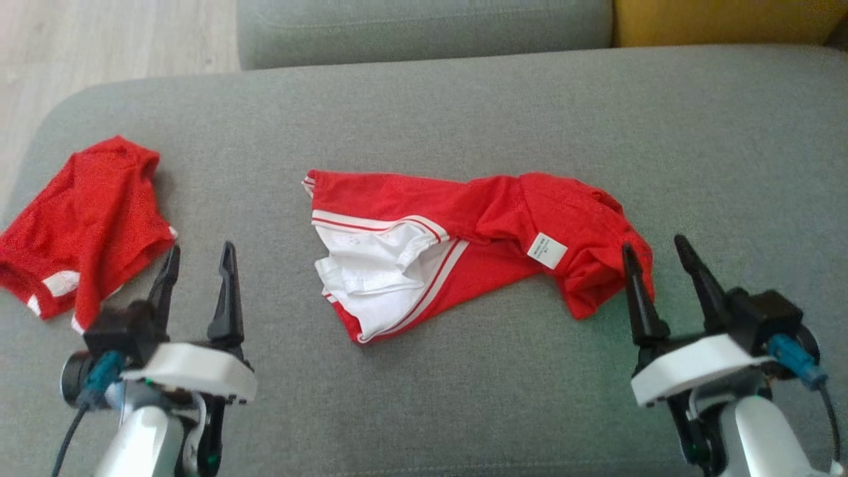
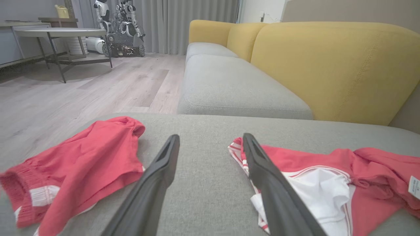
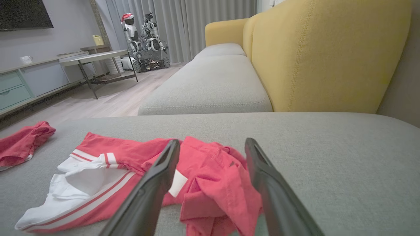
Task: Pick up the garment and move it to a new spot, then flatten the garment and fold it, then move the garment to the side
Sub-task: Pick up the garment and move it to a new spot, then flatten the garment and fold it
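Observation:
A crumpled red garment (image 1: pixel 490 212) with white panels and stripes and a white label lies in the middle of the grey sofa seat (image 1: pixel 464 99). It shows in the left wrist view as the garment (image 2: pixel 295 157) at the right, and in the right wrist view as the garment (image 3: pixel 124 147) spreading left. My right gripper (image 1: pixel 654 242) stands open and empty at the garment's right end, its fingers straddling the bunched red edge (image 3: pixel 213 170). My left gripper (image 1: pixel 201 248) is open and empty over bare cushion, left of the garment (image 2: pixel 210 135).
A second red garment (image 1: pixel 93 212) with white trim lies bunched near the seat's left edge, just left of my left gripper. Another grey cushion (image 1: pixel 424 26) and a yellow backrest (image 1: pixel 722 20) lie beyond. Wooden floor (image 1: pixel 99 40) shows past the left edge.

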Controlling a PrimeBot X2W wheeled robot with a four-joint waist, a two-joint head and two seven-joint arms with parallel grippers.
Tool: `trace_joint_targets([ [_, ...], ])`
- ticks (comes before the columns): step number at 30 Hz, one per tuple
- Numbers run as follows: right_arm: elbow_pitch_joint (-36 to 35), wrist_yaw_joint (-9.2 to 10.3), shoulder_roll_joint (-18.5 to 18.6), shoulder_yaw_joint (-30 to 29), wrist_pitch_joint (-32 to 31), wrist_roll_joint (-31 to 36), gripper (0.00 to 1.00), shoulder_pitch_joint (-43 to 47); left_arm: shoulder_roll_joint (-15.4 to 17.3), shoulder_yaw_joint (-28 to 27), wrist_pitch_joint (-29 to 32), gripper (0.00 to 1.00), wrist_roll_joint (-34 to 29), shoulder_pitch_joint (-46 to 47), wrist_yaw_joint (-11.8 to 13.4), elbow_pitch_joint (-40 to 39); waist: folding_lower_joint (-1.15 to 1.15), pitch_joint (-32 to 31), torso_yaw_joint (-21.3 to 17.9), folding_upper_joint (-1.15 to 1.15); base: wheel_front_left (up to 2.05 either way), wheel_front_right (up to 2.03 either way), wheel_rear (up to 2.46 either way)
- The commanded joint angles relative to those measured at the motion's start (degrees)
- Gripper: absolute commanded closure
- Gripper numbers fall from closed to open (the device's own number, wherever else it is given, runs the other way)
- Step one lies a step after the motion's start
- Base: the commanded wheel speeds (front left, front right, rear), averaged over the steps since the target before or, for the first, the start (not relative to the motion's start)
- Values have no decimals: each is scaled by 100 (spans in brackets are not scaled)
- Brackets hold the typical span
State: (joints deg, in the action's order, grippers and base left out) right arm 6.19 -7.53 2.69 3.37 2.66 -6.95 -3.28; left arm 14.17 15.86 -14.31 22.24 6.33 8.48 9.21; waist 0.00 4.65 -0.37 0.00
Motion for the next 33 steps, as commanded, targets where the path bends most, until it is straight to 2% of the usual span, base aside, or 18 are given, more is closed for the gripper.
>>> trace_joint_targets([
  [1, -212, 4, 19, 121, -18, 37, 0, -71, 157, -252, -68, 0, -42, 201, -17, -223, 0, -61, 37, 0, 0, 0, 0],
  [11, -233, 4, 19, 102, -141, 74, 0, 235, 181, -236, -68, 0, -127, -455, -125, -386, 0, -392, -20, 0, 0, 0, 0],
  [33, -363, 4, 19, 24, -283, 73, 0, 513, 224, -144, 15, 0, -64, -827, 18, -630, 0, -529, -24, 0, 0, 0, 0],
])
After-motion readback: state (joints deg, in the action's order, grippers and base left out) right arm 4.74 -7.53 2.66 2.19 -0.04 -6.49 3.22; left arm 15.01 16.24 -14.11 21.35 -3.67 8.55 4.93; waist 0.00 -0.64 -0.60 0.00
